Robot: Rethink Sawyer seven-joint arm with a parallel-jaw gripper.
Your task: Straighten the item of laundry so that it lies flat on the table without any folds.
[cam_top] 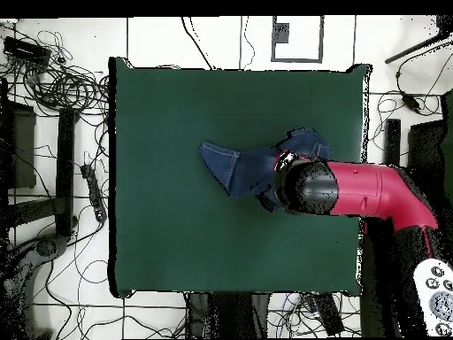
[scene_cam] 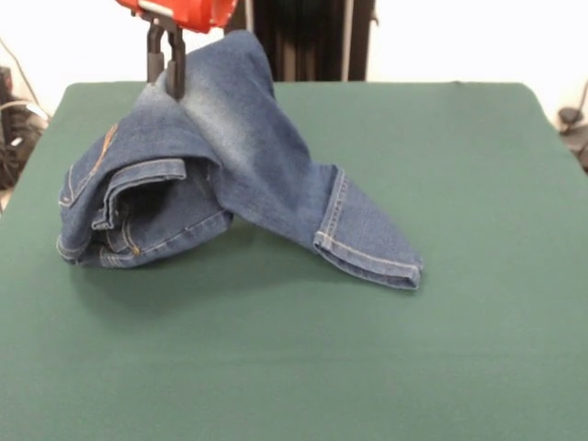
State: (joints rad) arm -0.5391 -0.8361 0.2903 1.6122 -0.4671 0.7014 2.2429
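The item of laundry, small blue denim jeans with faded patches, sits bunched at the left of the green table. Part of it is pulled up into a peak. One hemmed leg trails down to the right and the waist end is folded over itself at the left. My gripper comes down at the top left, its dark fingers close together and pinched on the raised denim. In the overhead view the jeans lie right of the table's centre. The red and black arm hides the gripper there.
A dark stand rises behind the table's far edge. Tangled cables cover the floor on one side of the table, and a white remote-like unit lies on the floor by the arm.
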